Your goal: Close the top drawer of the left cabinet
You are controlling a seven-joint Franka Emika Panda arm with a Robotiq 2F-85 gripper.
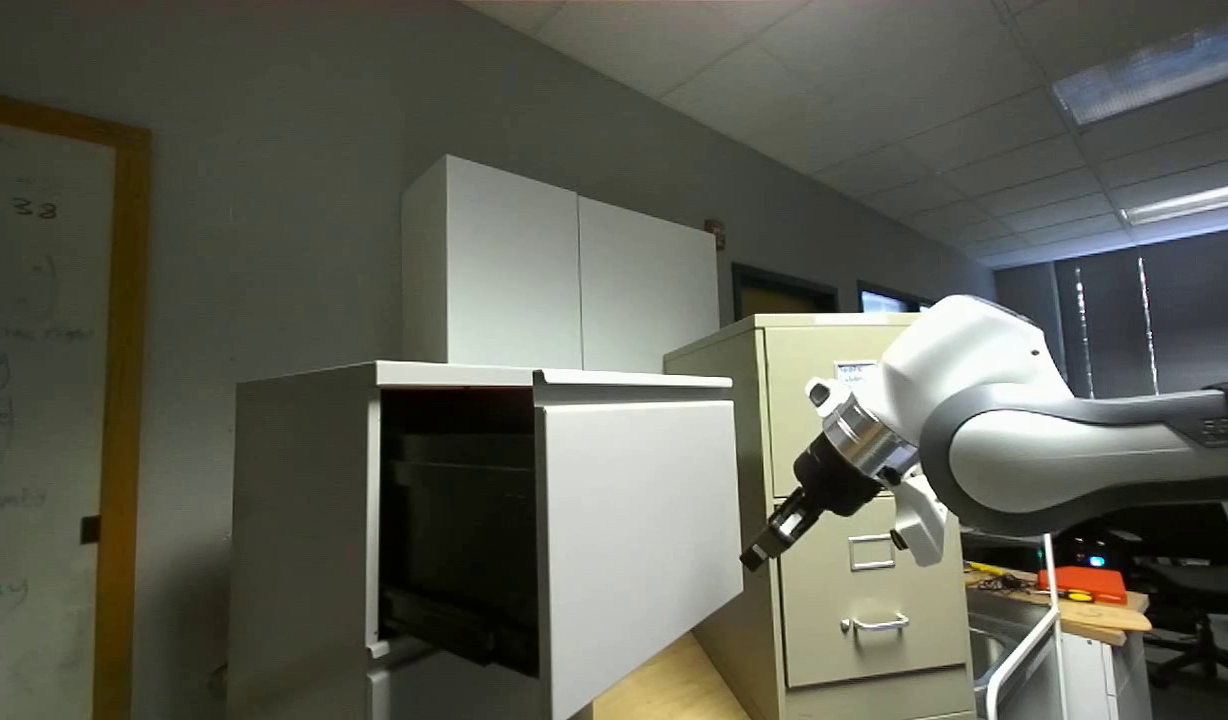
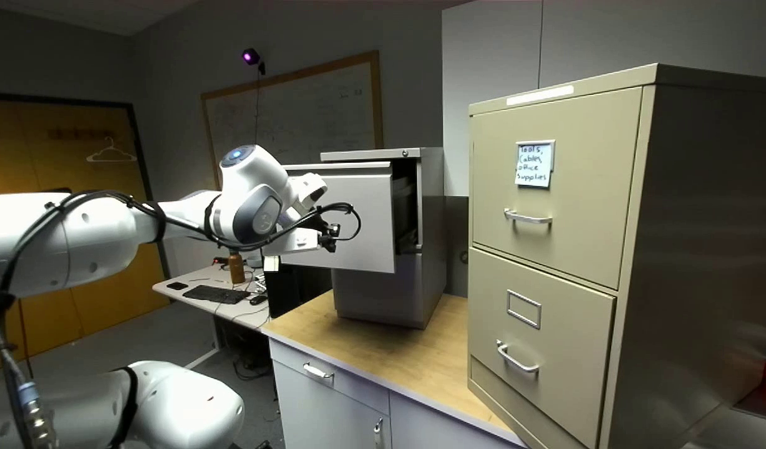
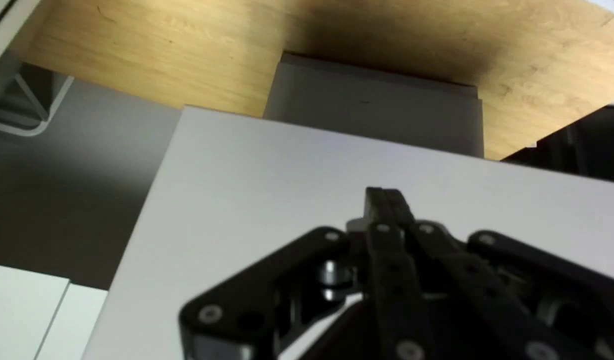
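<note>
The left cabinet (image 1: 299, 540), boxy and light grey, stands upright on the table (image 2: 377, 349). In an exterior view its top drawer (image 1: 639, 530) juts out to the right, pulled well open. The drawer's front is broad, pale, flat and plain, with a lip along the top edge; behind it shows the drawer's dark side.

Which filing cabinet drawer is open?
The top drawer of the grey cabinet: its front juts well out from the body. The lower grey drawer, upper beige drawer and lower beige drawer sit shut.
</note>
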